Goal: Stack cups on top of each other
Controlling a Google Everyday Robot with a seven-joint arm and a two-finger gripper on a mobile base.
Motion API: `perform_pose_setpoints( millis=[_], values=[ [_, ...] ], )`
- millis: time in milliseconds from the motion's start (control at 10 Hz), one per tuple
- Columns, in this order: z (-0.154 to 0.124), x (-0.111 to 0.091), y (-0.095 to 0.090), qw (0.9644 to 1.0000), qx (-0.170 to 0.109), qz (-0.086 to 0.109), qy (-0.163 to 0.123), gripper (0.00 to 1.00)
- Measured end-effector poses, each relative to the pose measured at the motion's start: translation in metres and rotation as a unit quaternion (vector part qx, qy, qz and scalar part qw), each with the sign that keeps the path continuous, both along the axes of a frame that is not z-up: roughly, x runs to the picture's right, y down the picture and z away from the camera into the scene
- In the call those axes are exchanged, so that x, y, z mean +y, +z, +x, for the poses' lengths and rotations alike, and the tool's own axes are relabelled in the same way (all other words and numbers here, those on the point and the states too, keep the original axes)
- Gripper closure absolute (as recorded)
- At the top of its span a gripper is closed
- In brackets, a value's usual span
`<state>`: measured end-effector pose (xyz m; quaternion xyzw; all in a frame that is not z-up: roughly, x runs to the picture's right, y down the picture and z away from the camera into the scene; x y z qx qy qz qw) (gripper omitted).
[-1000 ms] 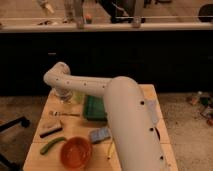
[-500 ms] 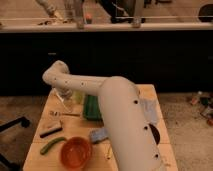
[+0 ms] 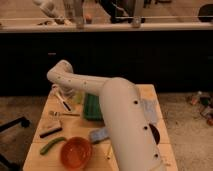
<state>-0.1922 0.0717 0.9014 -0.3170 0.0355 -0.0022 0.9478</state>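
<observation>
My gripper (image 3: 63, 98) hangs below the bent wrist over the back left corner of the wooden table (image 3: 37, 150). A pale green cup (image 3: 78, 97) shows just to its right, partly behind the arm. A small cream-white shape (image 3: 54, 89) at the gripper's left may be the other cup; I cannot tell for sure. I cannot tell whether the gripper touches either one, but it holds neither.
An orange bowl (image 3: 76, 152) stands at the front left, with a green vegetable (image 3: 51, 145) beside it. A dark green tray (image 3: 92, 106) lies mid-table and a blue-grey sponge (image 3: 99, 135) in front of it. The maroon bowl (image 3: 154, 134) peeks out behind my arm. Utensils (image 3: 60, 114) lie at the left.
The arm's large link has stayed about where it was. The gripper stays over the back left corner near the cups.
</observation>
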Motion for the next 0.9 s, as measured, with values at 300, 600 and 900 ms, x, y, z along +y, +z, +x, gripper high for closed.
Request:
perform_pose_setpoints(
  millis=[300, 600, 900],
  values=[
    [-0.0009, 0.0096, 0.0086, 0.9999, 0.0, -0.015, -0.002, 0.2],
    [-0.0012, 0.0128, 0.0104, 0.9998, -0.005, -0.019, -0.005, 0.36],
    [-0.0045, 0.0121, 0.0083, 0.9997, -0.019, -0.016, -0.005, 0.65]
  ],
)
